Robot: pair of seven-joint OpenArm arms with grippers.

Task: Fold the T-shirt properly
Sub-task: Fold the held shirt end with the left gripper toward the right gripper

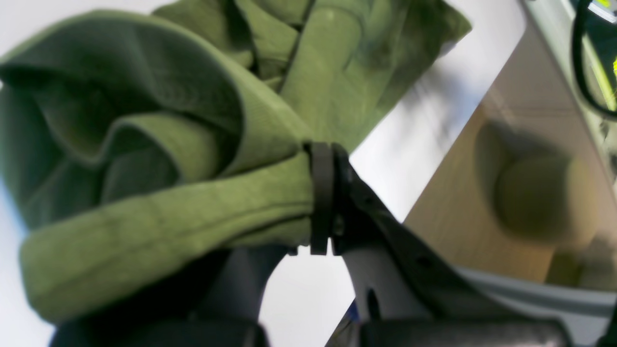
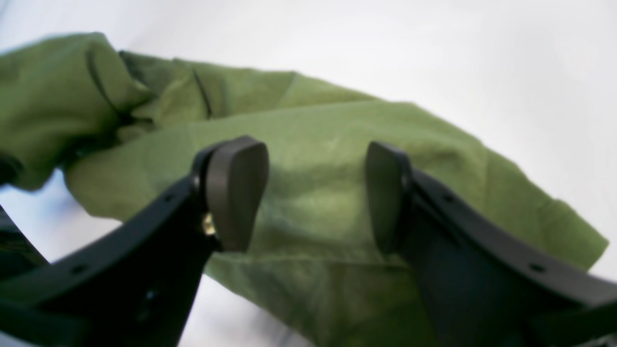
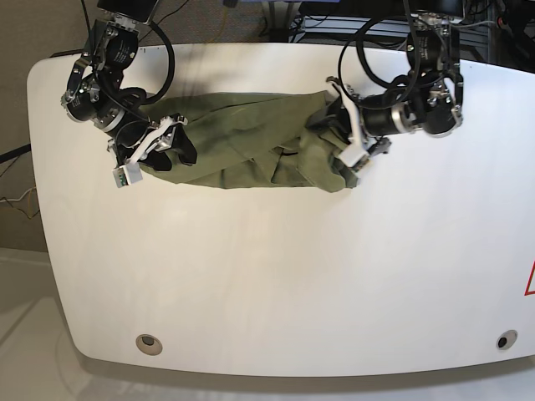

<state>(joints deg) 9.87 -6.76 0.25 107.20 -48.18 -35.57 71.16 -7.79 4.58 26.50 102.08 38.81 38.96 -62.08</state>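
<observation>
The desk (image 3: pixel 267 284) carried the T-shirt (image 3: pixel 251 150), folded, long axis running between my arms. My left gripper (image 1: pixel 324 197) pinched its nearer end; my right gripper (image 2: pixel 313 193) hung spread over the other.

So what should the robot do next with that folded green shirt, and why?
Probably carry the held end over toward the middle of the shirt with the left end effector and lay it down. The left end effector already clamps a fold, and the T-shirt lies folded into a long strip, so the held end likely just needs folding over.
</observation>
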